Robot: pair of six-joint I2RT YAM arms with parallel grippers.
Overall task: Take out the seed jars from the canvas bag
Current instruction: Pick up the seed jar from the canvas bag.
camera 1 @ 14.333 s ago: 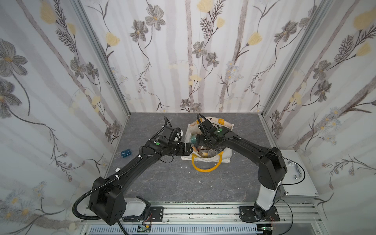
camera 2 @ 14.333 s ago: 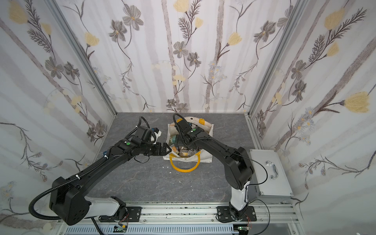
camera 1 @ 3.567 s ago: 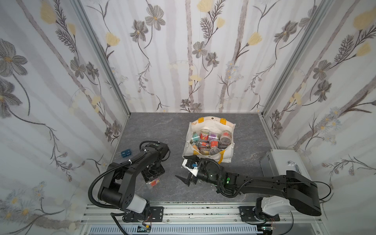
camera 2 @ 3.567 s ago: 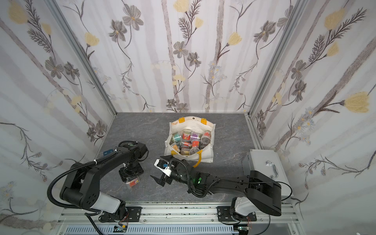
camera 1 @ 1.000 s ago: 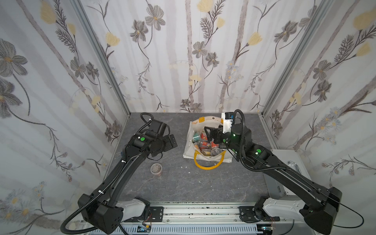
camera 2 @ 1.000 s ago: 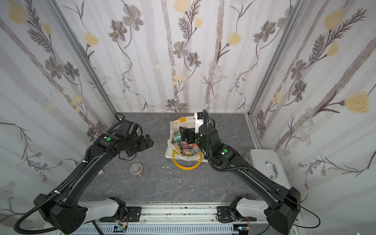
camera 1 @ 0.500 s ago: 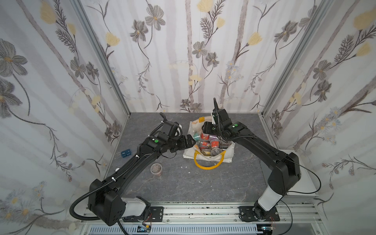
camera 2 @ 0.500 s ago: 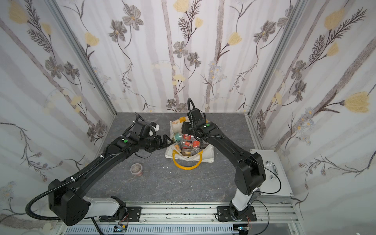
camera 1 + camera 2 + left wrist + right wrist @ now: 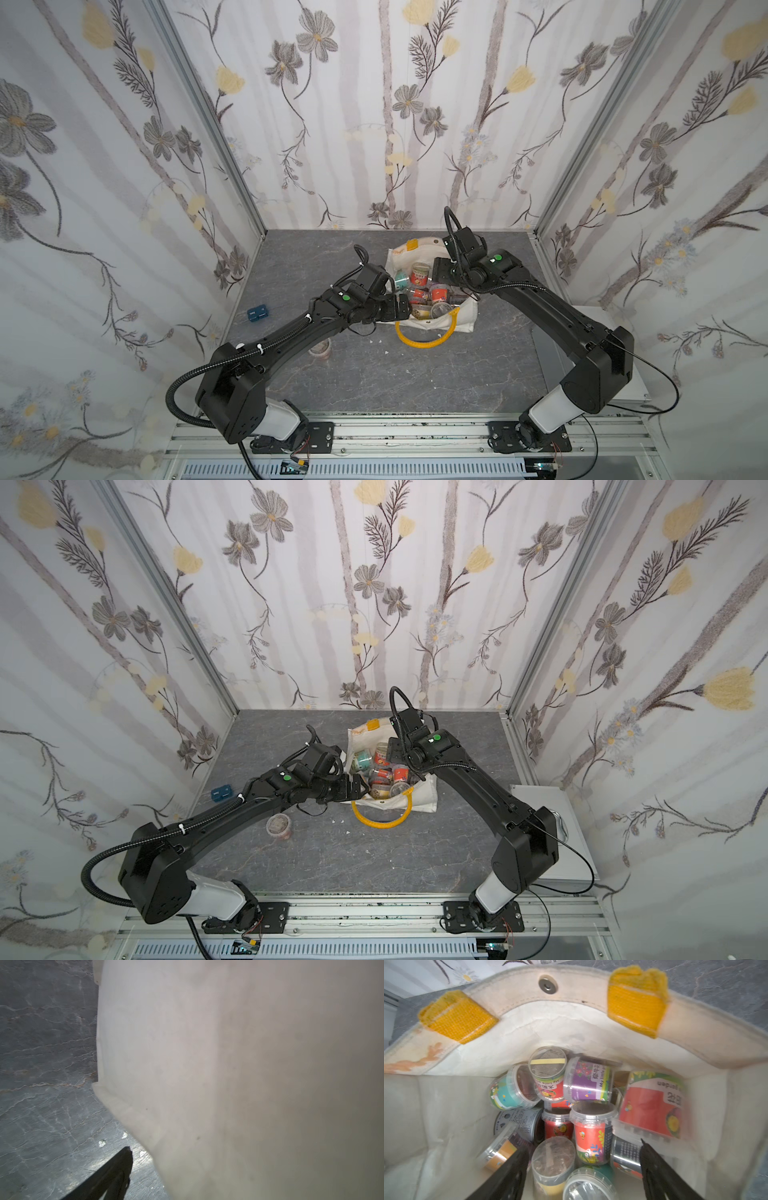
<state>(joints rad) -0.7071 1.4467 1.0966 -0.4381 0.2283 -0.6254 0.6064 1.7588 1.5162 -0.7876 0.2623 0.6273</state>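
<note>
The canvas bag (image 9: 461, 322) (image 9: 424, 800) lies on the grey table with its mouth open and a yellow handle (image 9: 424, 338) on the table in front. Several seed jars (image 9: 420, 274) (image 9: 589, 1132) are piled inside. One seed jar (image 9: 320, 347) (image 9: 279, 825) stands on the table, left of the bag. My right gripper (image 9: 583, 1147) (image 9: 441, 270) is open above the bag mouth, with nothing between its fingers. My left gripper (image 9: 400, 309) is open at the bag's near-left rim. In the left wrist view one finger (image 9: 116, 1174) shows beside the cloth (image 9: 228, 1064).
A small blue object (image 9: 257, 313) lies by the left wall. A silver metal case (image 9: 548, 837) sits at the table's right edge. Small white scraps (image 9: 386, 352) lie in front of the bag. Flowered walls close in three sides.
Over the last second my left gripper has swung from the left across to the bag's near-left rim. My right gripper has risen over the bag mouth, above the jars.
</note>
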